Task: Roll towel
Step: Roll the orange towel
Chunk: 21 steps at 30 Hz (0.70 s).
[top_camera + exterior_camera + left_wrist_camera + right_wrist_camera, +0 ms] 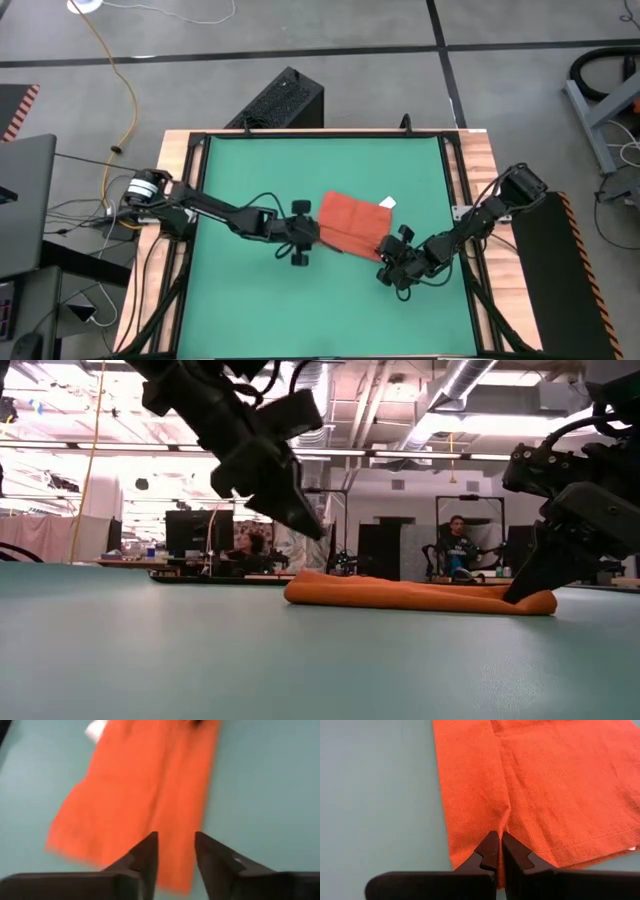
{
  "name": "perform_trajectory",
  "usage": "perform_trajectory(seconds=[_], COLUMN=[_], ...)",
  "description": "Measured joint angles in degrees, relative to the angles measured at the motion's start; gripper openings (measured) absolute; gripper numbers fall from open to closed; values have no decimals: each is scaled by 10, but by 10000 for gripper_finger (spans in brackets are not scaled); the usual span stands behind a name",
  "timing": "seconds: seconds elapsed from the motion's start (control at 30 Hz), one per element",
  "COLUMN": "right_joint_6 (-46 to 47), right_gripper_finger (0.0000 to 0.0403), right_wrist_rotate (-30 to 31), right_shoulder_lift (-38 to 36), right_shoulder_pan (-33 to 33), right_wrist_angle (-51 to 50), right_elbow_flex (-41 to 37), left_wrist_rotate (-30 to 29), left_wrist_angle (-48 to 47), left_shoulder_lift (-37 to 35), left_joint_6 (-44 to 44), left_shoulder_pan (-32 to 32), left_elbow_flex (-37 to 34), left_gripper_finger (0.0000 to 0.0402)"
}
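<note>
Centrally, folded rust-orange towel (352, 225) flat on green desk (240, 310), white tag, right gripper (499, 851) fingers pinching its edge, left gripper (175, 854) fingers spread above it.

The left wrist view is smeared with blur — the towel (140, 805) shows soft, streaked edges, its far end is cut by the picture's edge, and the white tag (95, 730) is only a pale smudge. From above, the right end effector (392, 262) covers the towel's near corner. In the low view both arms are cut off at the frame's edge — the people behind are small but can be made out.
</note>
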Motion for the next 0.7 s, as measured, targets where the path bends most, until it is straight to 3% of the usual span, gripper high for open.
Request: perform_trajectory(seconds=[0.17,0.23,0.7], right_joint_6=[0,1,3], right_gripper_finger=[29,29,29], right_wrist_rotate=[-4,-11,-16], right_shoulder_lift=[0,0,0], right_shoulder_pan=[0,0,0], right_wrist_angle=[0,1,-6], right_elbow_flex=[0,0,0], left_wrist_rotate=[2,0,27], left_wrist_angle=[52,60,57], left_shoulder_lift=[46,60,109], left_joint_6=[41,45,32], left_shoulder_pan=[0,7,50], left_elbow_flex=[-1,-1,0], left_gripper_finger=[26,8,6])
